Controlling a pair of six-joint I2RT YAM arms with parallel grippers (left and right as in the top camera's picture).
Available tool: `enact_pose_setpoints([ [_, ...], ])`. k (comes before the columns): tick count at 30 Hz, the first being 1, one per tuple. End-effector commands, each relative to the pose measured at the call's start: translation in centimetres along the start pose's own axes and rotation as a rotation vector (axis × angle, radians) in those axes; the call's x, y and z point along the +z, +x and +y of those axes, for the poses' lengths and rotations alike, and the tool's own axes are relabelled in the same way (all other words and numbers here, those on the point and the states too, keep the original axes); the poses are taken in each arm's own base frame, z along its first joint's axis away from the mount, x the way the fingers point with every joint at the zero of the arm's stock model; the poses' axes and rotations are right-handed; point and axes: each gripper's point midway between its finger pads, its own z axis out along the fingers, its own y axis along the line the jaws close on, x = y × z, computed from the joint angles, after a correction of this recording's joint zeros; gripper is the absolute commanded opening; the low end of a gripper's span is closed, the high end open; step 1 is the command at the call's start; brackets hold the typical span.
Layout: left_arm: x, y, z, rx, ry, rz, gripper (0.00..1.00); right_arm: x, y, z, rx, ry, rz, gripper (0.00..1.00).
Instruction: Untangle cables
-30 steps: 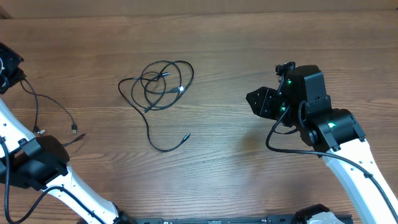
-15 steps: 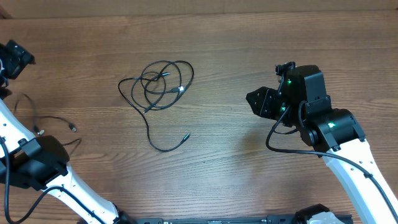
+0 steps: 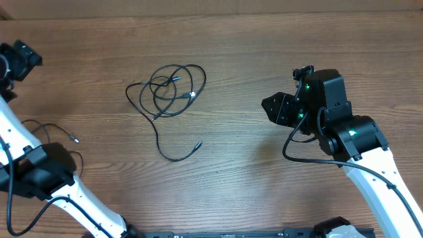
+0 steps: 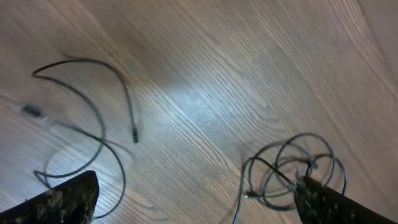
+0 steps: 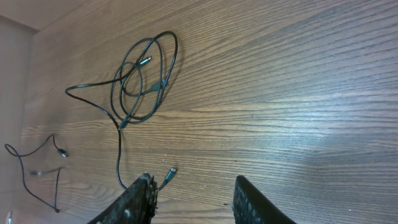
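The cables lie in two groups on the wooden table. A tangled coil point(image 3: 173, 89) point(image 4: 278, 163) point(image 5: 165, 81) sits left of centre, and its tail runs toward me to a plug point(image 3: 197, 143) point(image 5: 169, 173). A separate thin cable point(image 3: 66, 136) point(image 4: 121, 84) point(image 5: 59, 151) lies loose by the left arm. My left gripper point(image 3: 20, 58) point(image 4: 199, 205) hovers at the far left, open wide, with nothing between its fingers. My right gripper point(image 3: 274, 109) point(image 5: 194, 202) is right of the coil and apart from it. It is open with a moderate gap and holds nothing.
The left arm's white link and black joint point(image 3: 39, 172) lie along the table's left side, beside the loose cable. A thicker black robot wire point(image 3: 291, 149) loops under the right wrist. The table's far edge point(image 3: 211, 14) meets a wall.
My left gripper opened and let go of the thin cable. The cable dropped from hanging at the jaws to lying on the table by the left arm. The right arm has not moved.
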Motion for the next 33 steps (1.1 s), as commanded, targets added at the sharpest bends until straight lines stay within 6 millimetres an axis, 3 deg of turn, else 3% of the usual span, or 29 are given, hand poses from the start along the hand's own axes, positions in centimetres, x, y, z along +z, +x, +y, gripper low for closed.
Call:
enact_pose_setpoints([
  [1,0.2,1.2,-2.7,0.133,0.018,0.012,1.0,-0.5,-0.8,0.3,-0.01,-0.003,-0.028,0.39],
  [8,1.1,3.8,-7.0,0.29,0.032,0.049,0.98,-0.5,-0.8,0.3,-0.01,-0.002,-0.027,0.39],
  [13,2.0,6.0,-8.5,0.353,0.0,0.091,0.98,-0.5,-0.8,0.3,-0.01,-0.002,-0.027,0.39],
  [17,1.8,8.7,-8.0,0.389,-0.05,0.138,0.98,-0.4,-0.7,0.2,-0.009,0.001,-0.022,0.39],
  [27,-1.1,16.0,-4.8,0.421,-0.079,0.229,1.0,-0.4,-0.7,0.2,-0.008,0.002,-0.021,0.39],
  [30,-1.6,17.8,-5.5,0.488,-0.046,0.193,1.0,-0.4,-0.7,0.2,-0.008,0.002,-0.021,0.39],
  [33,-1.3,18.6,-8.1,0.575,0.028,0.096,1.0,-0.4,-0.7,0.2,-0.008,0.002,-0.021,0.39],
])
